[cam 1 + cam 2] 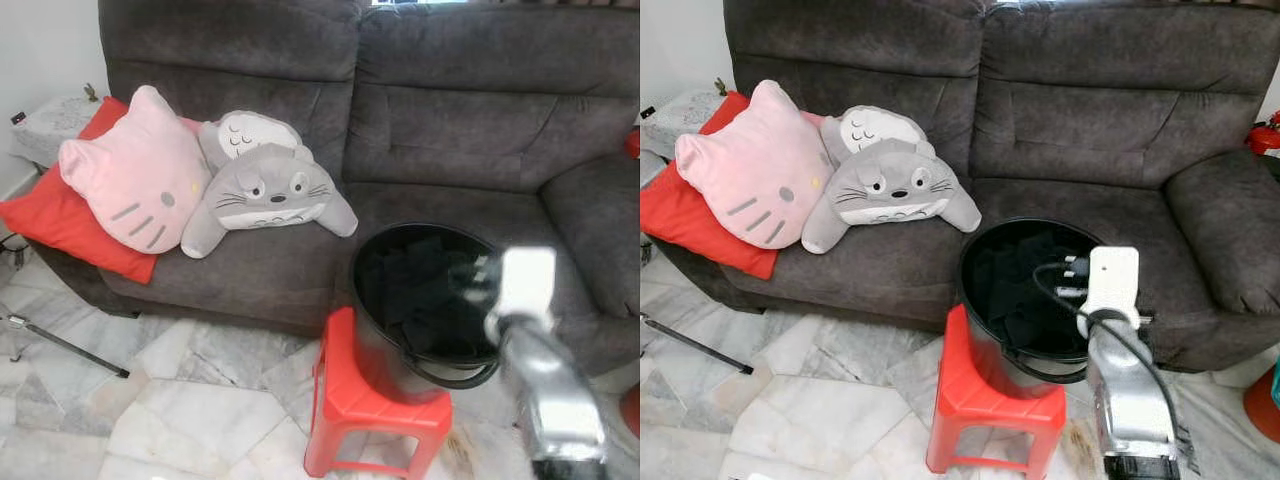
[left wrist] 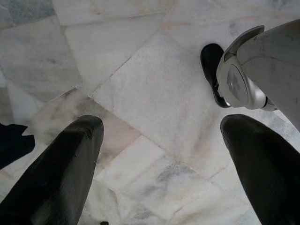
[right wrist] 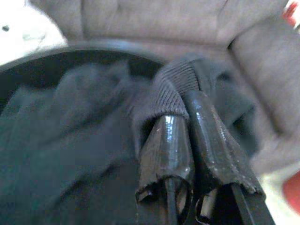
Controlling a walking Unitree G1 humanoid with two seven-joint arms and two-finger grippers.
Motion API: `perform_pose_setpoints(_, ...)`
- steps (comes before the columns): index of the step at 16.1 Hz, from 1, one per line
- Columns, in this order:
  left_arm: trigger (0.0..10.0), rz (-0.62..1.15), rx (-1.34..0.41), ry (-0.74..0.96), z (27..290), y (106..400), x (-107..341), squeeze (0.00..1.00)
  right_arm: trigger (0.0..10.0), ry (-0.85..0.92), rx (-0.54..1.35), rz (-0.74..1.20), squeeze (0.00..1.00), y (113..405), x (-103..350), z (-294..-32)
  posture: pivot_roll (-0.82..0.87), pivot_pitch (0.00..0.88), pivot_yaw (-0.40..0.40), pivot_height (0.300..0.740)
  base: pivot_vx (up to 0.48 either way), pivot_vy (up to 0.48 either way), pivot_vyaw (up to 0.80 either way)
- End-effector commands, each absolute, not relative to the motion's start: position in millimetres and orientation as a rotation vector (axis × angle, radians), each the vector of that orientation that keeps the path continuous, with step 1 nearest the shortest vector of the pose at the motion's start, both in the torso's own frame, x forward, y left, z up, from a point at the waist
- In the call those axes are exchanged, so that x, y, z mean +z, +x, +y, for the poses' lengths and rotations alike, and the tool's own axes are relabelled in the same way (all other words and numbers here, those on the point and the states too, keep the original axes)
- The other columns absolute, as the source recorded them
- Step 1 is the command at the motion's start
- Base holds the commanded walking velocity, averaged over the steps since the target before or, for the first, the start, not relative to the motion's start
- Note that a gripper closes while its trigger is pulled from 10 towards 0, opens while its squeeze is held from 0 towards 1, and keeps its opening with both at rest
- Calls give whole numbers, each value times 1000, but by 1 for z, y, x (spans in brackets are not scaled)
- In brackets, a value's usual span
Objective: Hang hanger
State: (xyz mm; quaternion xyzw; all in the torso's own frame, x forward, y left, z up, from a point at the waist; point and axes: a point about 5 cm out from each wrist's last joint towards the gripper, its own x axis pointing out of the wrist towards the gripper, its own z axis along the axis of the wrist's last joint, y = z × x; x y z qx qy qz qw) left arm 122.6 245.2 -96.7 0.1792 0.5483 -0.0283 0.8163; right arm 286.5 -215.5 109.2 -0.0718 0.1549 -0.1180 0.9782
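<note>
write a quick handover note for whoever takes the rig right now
Right gripper: shut on dark cloth, over the black bucket on the red stool before the sofa.
Left gripper: open, hanging idle over the marble floor.
Done: a fold of cloth pinched.
Left: lift it out; no hanger or rail identified yet, so the hanging remains.

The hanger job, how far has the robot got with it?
Early days. No hanger or hung clothing is visible. In hand: the right gripper is pinched on a fold of dark cloth over the black bucket on the red stool. The left gripper hangs open above the floor. Hanging is all still to do.
</note>
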Motion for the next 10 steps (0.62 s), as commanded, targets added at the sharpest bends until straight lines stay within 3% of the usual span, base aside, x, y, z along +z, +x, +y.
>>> perform_pose_setpoints(1, 10000, 1187, -64, 391, 248, 118, -97, 0, 0, -148, -249, 319, 0, 285, 111, -217, -87, 0, 0, 740, 0, 0, 0)
perform_pose_setpoints(2, 10000, 1187, -66, 392, 248, 118, -97, 0, 8745, -153, -258, 334, 0, 285, 109, -218, -88, 0, 1, 740, 0, 0, 0)
perform_pose_setpoints(3, 10000, 1188, -68, 392, 248, 118, -97, 0, 10000, -154, -259, 335, 0, 286, 109, -218, -88, 0, 1, 740, 0, 0, 0)
perform_pose_setpoints(8, 10000, 1188, -70, 391, 248, 119, -97, 0, 10000, -225, -318, 333, 0, 284, 113, -227, -89, 0, 1, 740, 0, 0, 0)
perform_pose_setpoints(9, 10000, 1189, -70, 391, 248, 119, -97, 0, 10000, -226, -320, 341, 624, 283, 111, -228, -89, 0, 3, 740, 0, 0, 0)
perform_pose_setpoints(10, 10000, 1189, -70, 391, 248, 119, -97, 0, 10000, -224, -327, 346, 1000, 283, 109, -228, -89, 0, 3, 740, 0, 0, 0)
